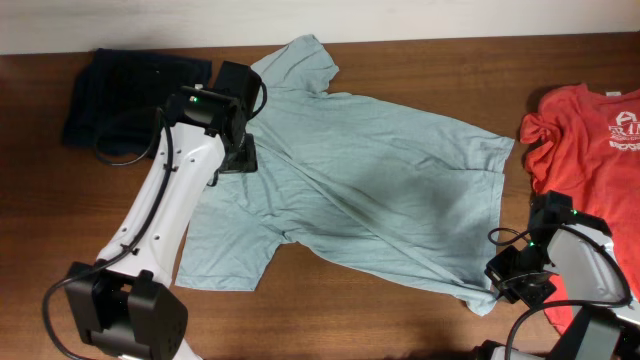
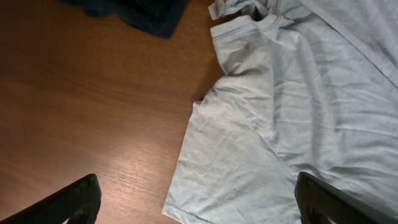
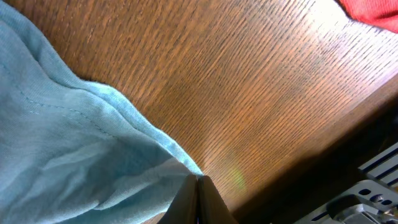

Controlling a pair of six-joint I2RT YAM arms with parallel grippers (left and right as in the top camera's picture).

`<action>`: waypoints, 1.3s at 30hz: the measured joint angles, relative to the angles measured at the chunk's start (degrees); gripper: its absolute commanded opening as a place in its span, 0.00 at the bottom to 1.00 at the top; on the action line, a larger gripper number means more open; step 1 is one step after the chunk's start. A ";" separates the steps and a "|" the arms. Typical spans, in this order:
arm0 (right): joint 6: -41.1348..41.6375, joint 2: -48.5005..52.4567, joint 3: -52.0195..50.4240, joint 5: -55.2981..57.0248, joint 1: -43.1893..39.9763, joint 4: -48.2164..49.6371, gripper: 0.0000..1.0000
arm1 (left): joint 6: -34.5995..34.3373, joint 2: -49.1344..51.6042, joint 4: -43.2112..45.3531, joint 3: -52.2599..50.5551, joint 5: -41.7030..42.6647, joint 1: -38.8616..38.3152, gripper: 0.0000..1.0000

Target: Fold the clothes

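A large pale blue-grey T-shirt [image 1: 370,190] lies spread on the wooden table, collar at the far left. My left gripper [image 1: 236,150] hovers over its collar side, open and empty; in the left wrist view its fingers [image 2: 199,202] straddle a sleeve [image 2: 230,168]. My right gripper [image 1: 505,285] is shut on the shirt's near right hem corner [image 3: 186,165], fingers [image 3: 198,186] pressed together on the cloth edge. A red T-shirt with white print [image 1: 590,130] lies at the right edge and shows in the right wrist view [image 3: 373,12].
A dark navy garment [image 1: 130,90] lies folded at the far left corner, also in the left wrist view [image 2: 143,12]. The table's front edge [image 3: 323,155] runs close beside my right gripper. Bare wood [image 2: 81,106] lies left of the shirt.
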 measured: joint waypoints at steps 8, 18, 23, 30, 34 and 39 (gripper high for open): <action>-1.29 0.00 0.00 0.00 0.00 1.42 0.04 | 0.02 0.00 1.05 -0.02 -0.66 0.00 0.99; -1.86 0.00 -0.02 0.02 0.61 2.16 0.04 | 0.17 0.00 5.88 -0.02 -0.04 0.02 0.11; -2.25 0.00 -0.55 0.15 3.52 4.94 0.04 | 0.20 0.00 7.58 -2.32 5.55 0.02 0.01; -2.45 0.00 -1.75 0.74 5.42 5.88 0.04 | -1.01 0.46 18.34 -14.69 10.88 0.63 0.01; -2.47 0.00 -1.75 0.94 5.42 5.99 0.04 | -3.10 0.79 23.19 -22.05 12.17 3.04 0.01; -2.49 0.00 -1.77 0.96 5.42 6.05 0.04 | -4.57 0.81 29.55 -27.63 13.70 7.19 0.01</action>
